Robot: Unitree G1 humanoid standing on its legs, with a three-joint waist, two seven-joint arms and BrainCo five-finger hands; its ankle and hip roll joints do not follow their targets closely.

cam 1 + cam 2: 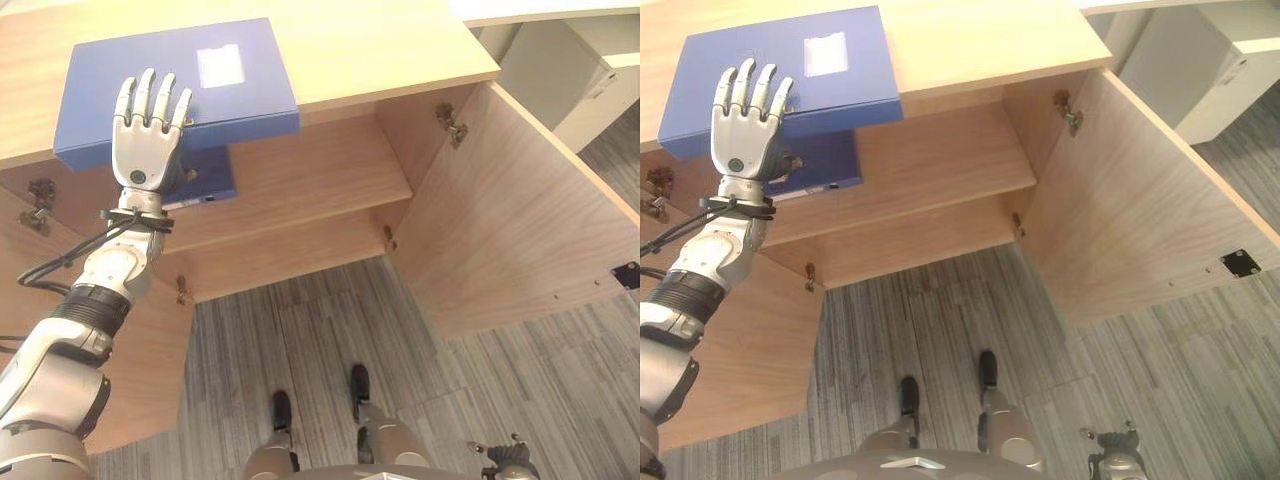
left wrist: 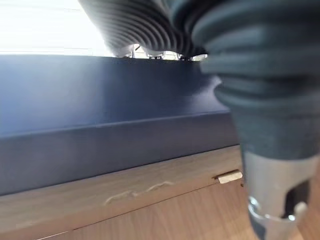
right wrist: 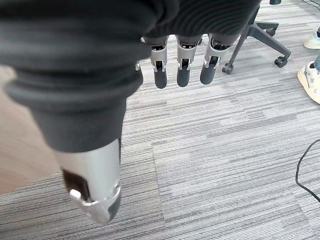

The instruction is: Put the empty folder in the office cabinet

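Left hand [image 1: 148, 130] with straight fingers laid flat on blue folder [image 1: 230, 80], folder atop cabinet [image 1: 380, 50], overhanging its front edge, right hand [image 3: 85, 125] low, fingers relaxed.

Bright, even indoor light — soft shadow inside the cabinet [image 1: 300, 190]; left wrist view blurred close-up, window glare blown out above.

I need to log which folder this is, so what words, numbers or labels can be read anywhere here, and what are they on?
No text can be read in these pictures.
Blue folder on the cabinet top, under the open left hand: a pale rectangular label, with no print that can be made out.
Second blue folder on the shelf below: no print legible.
Open cabinet door: no sign or label.
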